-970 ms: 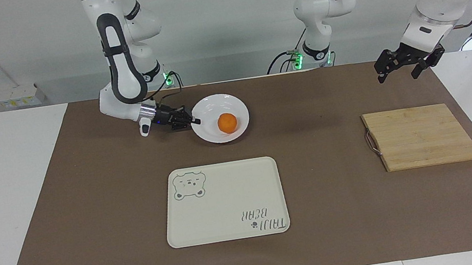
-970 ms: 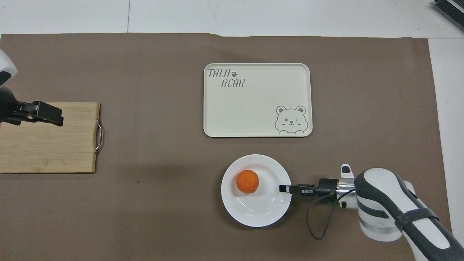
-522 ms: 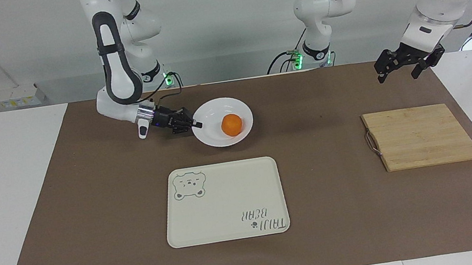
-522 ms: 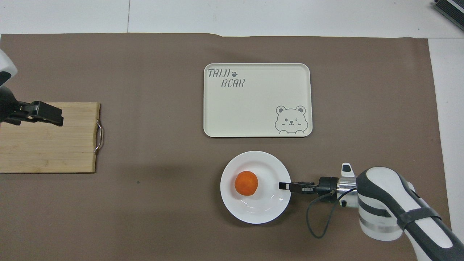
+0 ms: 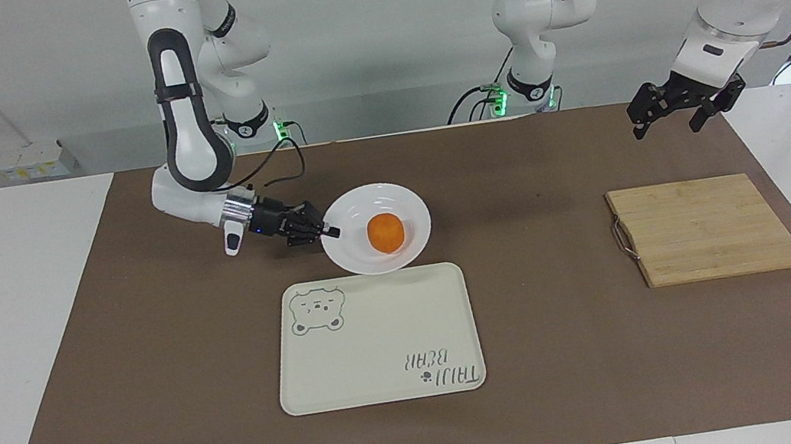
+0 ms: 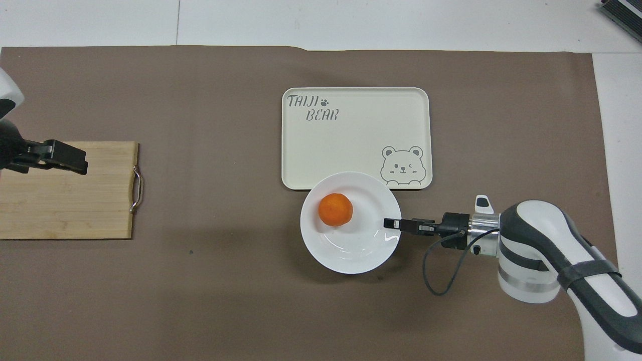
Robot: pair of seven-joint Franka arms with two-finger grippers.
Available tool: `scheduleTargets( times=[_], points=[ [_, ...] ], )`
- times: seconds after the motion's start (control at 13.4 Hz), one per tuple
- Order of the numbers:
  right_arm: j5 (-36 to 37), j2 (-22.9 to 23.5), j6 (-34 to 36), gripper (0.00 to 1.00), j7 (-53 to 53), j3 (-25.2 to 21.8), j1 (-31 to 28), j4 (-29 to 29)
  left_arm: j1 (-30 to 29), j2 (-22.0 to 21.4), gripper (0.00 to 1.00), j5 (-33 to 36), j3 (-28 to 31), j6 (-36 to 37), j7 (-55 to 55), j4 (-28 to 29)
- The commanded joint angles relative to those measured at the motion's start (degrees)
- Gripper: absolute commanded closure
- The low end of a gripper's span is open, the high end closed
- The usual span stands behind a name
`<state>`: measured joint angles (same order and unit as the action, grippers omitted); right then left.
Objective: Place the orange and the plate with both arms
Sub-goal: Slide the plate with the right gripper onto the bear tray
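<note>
Fingers of the right arm pinch the plate rim; left fingers' gap unreadable

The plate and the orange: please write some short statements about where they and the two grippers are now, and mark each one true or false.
1. The orange lies in the plate. True.
2. The right gripper grips the plate at its rim. True.
3. The plate rests flat in the middle of the cream tray. False: it is held up, and in the overhead view only its edge overlaps the tray's nearer edge.
4. The left gripper holds the orange. False: it waits, holding nothing, over the mat beside the wooden board.
5. The wooden board lies toward the right arm's end of the table. False: it lies toward the left arm's end.
</note>
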<state>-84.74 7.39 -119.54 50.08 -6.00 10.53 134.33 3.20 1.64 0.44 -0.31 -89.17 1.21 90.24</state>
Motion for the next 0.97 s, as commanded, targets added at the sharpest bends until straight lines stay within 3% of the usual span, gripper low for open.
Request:
scheduleTargets(
  times=[0.0,0.37,0.67,0.9],
  points=[
    [2.03,5.51,0.45,1.00,-6.81,0.20,-0.51,-9.32,-0.38,0.02,0.00,0.52,-0.30,0.23,0.20,-0.42],
    [5.72,11.49,0.36,1.00,-15.77,0.11,-1.83,-21.36,-0.38,0.02,0.00,0.52,-0.30,0.23,0.20,-0.33],
    [6.61,21.06,0.27,1.00,-18.35,0.29,-3.15,-32.70,-0.38,0.02,0.00,0.52,-0.30,0.23,0.20,-0.42],
    [6.26,23.10,-1.48,1.00,-18.18,0.29,-2.36,-33.61,-0.38,0.02,0.00,0.52,-0.30,0.23,0.20,-0.42]
  ],
)
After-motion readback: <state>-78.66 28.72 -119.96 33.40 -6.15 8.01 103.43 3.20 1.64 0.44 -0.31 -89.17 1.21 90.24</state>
